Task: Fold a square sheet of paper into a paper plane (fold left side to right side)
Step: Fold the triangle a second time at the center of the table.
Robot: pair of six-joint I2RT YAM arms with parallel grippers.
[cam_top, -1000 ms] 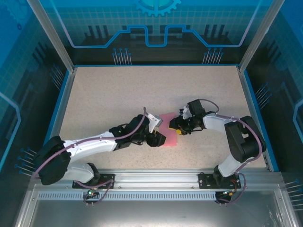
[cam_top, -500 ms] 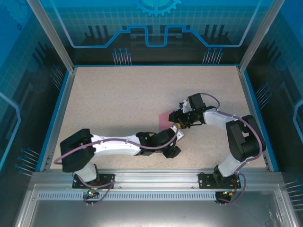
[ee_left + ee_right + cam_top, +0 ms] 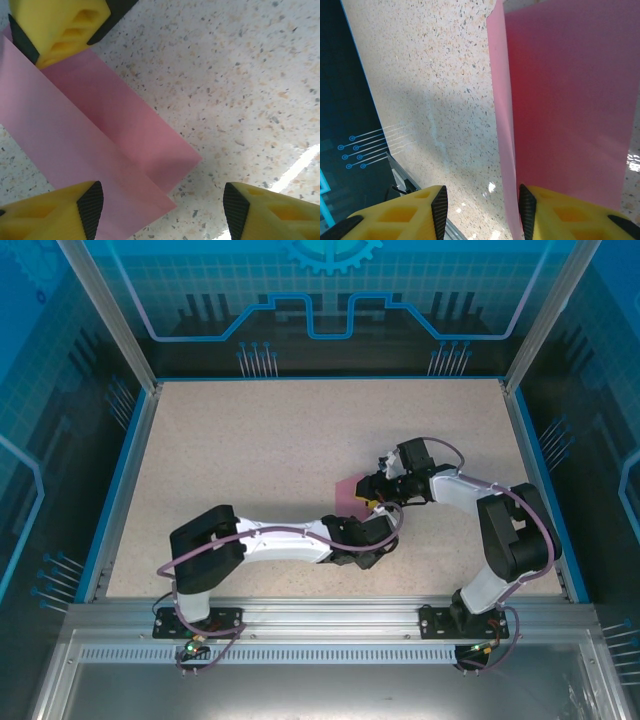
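My left pincer and right pincer both stand open, empty. The pink sheet of paper looks light and limp; pinch its edge beside my left finger.

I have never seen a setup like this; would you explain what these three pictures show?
A robot's left arm and right arm are bolted at the near edge of a speckled table. One picture looks down from above; the other two come from a camera on each wrist, so the yellow blocks at the bottom are that arm's own fingers. A pink sheet of paper, folded over, lies on the table. The left claw is open over it; the right claw is open too, one finger at the paper's edge. Nothing looks gripped.
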